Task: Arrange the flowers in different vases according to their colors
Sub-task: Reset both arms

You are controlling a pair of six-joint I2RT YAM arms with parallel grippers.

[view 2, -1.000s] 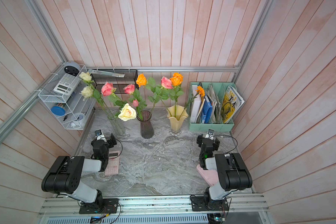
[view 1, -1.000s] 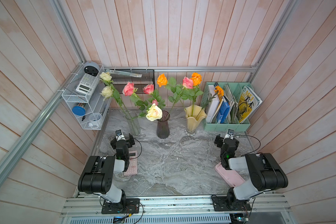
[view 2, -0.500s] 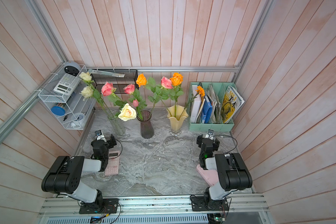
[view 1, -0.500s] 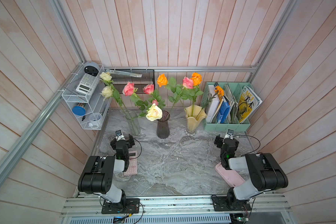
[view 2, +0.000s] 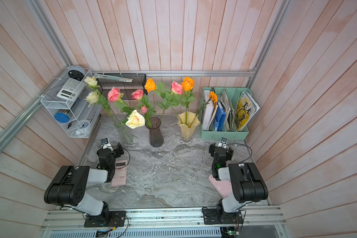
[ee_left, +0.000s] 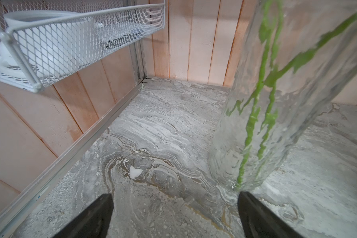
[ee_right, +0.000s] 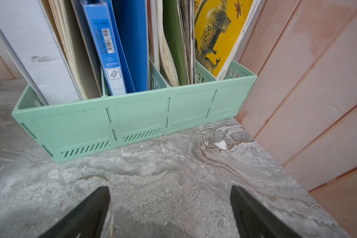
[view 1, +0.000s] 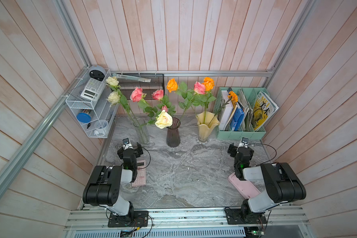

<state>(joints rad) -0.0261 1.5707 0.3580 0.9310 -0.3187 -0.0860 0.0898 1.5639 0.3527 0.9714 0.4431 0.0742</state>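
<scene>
The left gripper (ee_left: 174, 206) is wide open and empty, just beside the glass vase (view 1: 141, 131). The flowers (view 1: 136, 94) stand in the vases (view 1: 173, 134) at the back of the table (view 1: 183, 175); their stems look light and bendy, so pinch mid-stem. The right gripper (ee_right: 169, 197) is wide open too.

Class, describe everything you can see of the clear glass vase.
The clear glass vase is a tall cylinder of rippled, see-through glass. It stands upright on the grey marbled tabletop, beside the white wire shelf. Green stems run down to its base; two cream roses lean out above. Nothing grips it.
</scene>
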